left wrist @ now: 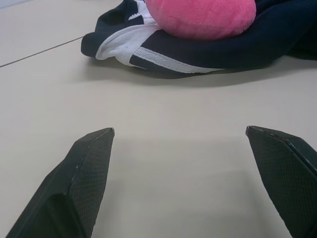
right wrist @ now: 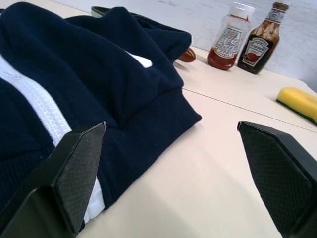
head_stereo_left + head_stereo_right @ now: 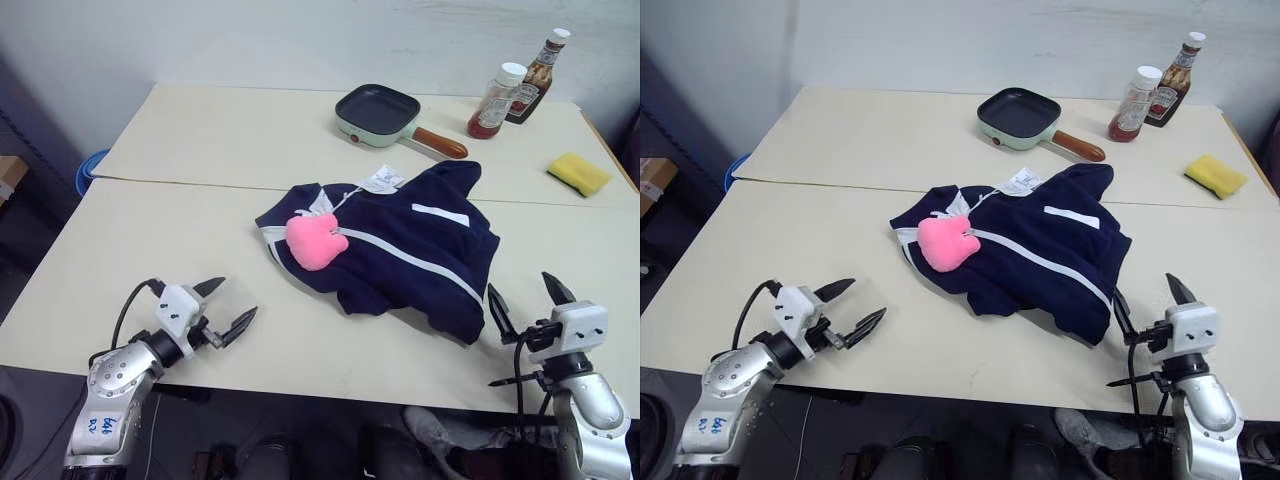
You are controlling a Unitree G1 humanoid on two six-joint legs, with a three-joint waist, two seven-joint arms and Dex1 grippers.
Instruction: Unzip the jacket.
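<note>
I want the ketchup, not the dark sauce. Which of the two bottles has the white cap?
The nearer, shorter bottle with red contents has the white cap; the taller dark-sauce bottle stands just behind it, towards the wall.

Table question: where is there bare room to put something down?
Bare: the table's far left, beside the pan, and the near strip between the left claw and the jacket. Crowded: far right, with bottles and sponge.

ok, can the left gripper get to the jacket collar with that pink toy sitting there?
Probably yes. The left gripper is open, with bare table between it and the jacket. The pink toy lies on the collar end, so it may block the zipper top.
</note>
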